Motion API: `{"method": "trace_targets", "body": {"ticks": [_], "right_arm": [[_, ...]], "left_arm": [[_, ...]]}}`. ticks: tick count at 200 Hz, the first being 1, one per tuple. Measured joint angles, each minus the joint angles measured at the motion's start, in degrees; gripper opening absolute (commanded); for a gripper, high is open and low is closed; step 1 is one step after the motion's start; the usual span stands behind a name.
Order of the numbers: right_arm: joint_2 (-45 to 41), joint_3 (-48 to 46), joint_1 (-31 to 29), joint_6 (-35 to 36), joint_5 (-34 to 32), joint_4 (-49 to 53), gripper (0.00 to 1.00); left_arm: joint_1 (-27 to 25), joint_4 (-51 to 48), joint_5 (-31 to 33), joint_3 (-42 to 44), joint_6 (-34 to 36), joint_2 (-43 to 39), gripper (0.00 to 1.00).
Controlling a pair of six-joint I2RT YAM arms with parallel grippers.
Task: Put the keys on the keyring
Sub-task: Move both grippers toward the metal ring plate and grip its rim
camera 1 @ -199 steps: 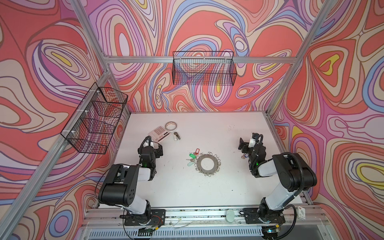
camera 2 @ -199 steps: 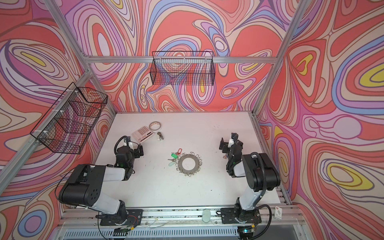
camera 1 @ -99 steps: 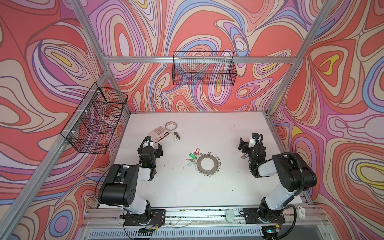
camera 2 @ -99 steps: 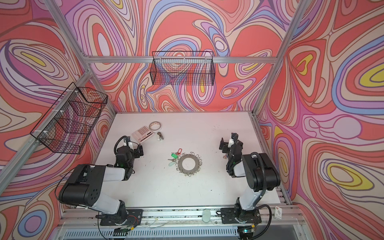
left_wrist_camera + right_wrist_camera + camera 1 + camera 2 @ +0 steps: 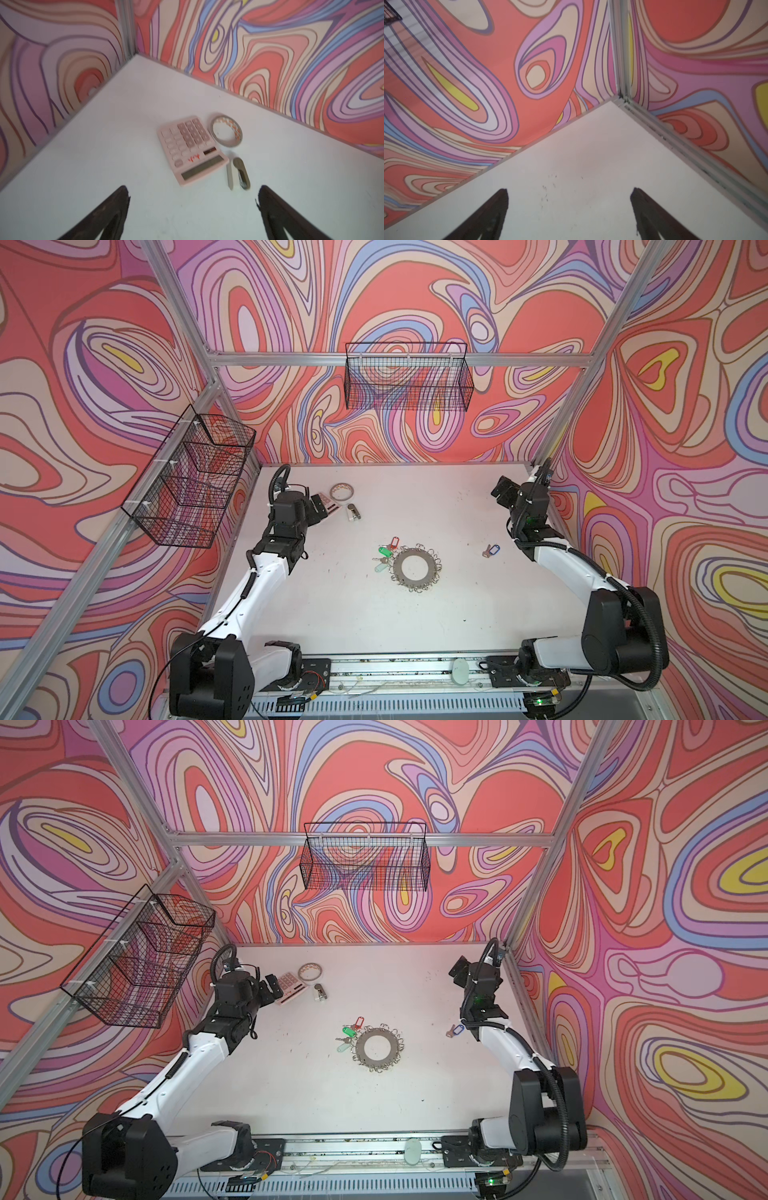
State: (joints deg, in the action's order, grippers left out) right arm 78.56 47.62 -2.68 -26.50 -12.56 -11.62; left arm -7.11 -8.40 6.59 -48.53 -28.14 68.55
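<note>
On the table (image 5: pixel 332 605) the keyring (image 5: pixel 415 569) lies flat, three tagged keys (image 5: pixel 384 558) bunched against its rim and a blue-tagged key (image 5: pixel 491 550) well apart on the side of the right gripper (image 5: pixel 570 189), which, like the left gripper (image 5: pixel 193 188), gapes wide and empty and should likely drop squarely over that stray tag.

Even, bright light filled both top views, leaving only faint shadows on the white table (image 5: pixel 332 605). Both wrist views were soft, the calculator (image 5: pixel 192 150) blurred.

Grey looped keyring (image 5: pixel 397 568) flat, three tagged keys (image 5: pixel 382 550) beside, blue-tagged key (image 5: pixel 491 550) apart
</note>
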Motion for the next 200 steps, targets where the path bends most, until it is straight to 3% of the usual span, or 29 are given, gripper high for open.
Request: {"method": "trace_targets", "body": {"ticks": [16,31,51,93,140,157,200], "right_arm": [[-1.8,-4.0,-0.5,-2.6,7.1,3.7,0.96],[-2.2,-5.2,-4.7,-3.0,11.5,10.0,0.89],[-1.0,-4.1,-13.8,-1.5,15.6,16.3,0.70],[4.2,-3.4,-25.8,1.3,20.9,23.7,0.49],[4.5,-3.9,-28.3,0.5,23.4,26.2,0.47],[4.0,-4.0,-28.4,0.2,23.6,26.4,0.46],[2.2,-4.8,-28.5,-0.1,23.8,27.3,0.45]], "left_arm": [[-0.9,-5.5,-8.7,2.8,-2.9,0.0,0.87],[-4.3,-9.2,-15.8,6.6,-4.8,-0.4,0.85],[-11.5,-12.9,-22.8,9.4,-6.0,-0.3,0.79],[-20.2,-13.2,-30.1,6.8,-6.1,8.0,0.67],[-23.6,-12.9,-33.4,-2.4,-3.7,23.2,0.54],[-23.6,-12.8,-33.9,-4.3,-3.2,25.8,0.45],[-23.6,-12.8,-35.2,-8.0,-2.1,31.1,0.36]]}}
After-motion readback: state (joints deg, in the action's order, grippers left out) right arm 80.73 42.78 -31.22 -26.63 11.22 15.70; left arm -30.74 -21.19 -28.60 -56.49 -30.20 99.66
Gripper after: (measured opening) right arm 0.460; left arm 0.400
